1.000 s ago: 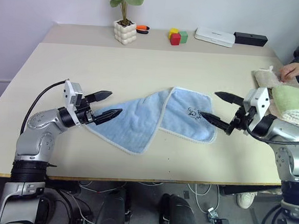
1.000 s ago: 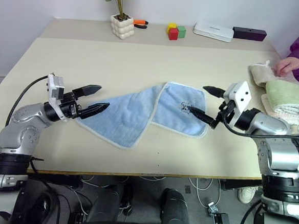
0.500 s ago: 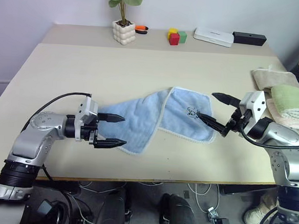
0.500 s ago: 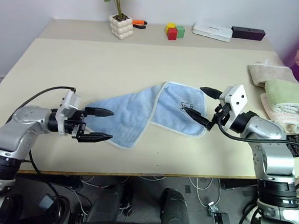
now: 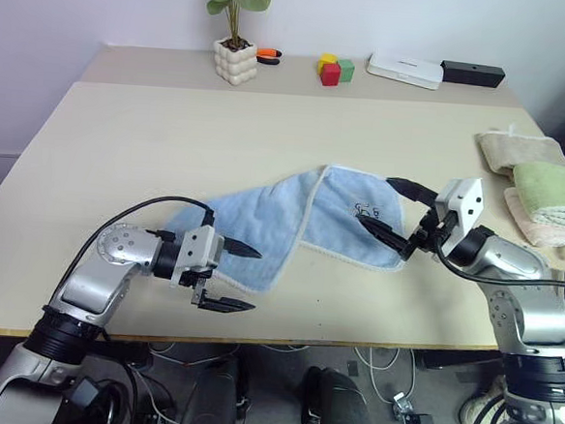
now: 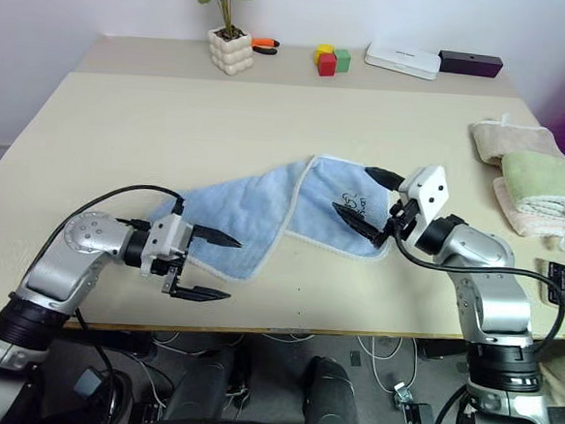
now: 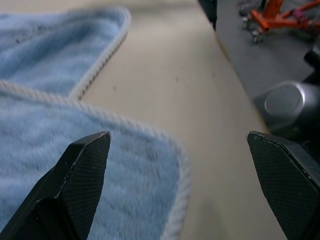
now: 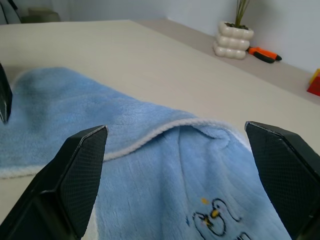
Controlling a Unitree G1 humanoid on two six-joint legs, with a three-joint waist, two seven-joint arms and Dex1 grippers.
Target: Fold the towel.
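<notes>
Left end effector (image 5: 231, 278) lowered beside towel (image 5: 291, 222)

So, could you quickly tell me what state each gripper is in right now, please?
Left gripper: open, holding nothing, at the towel's near corner.
Right gripper: open, holding nothing, over the towel's other end.

Bare table (image 5: 220, 140) around the towel (image 5: 291, 222); folded towels (image 5: 546, 187) far right.
</notes>
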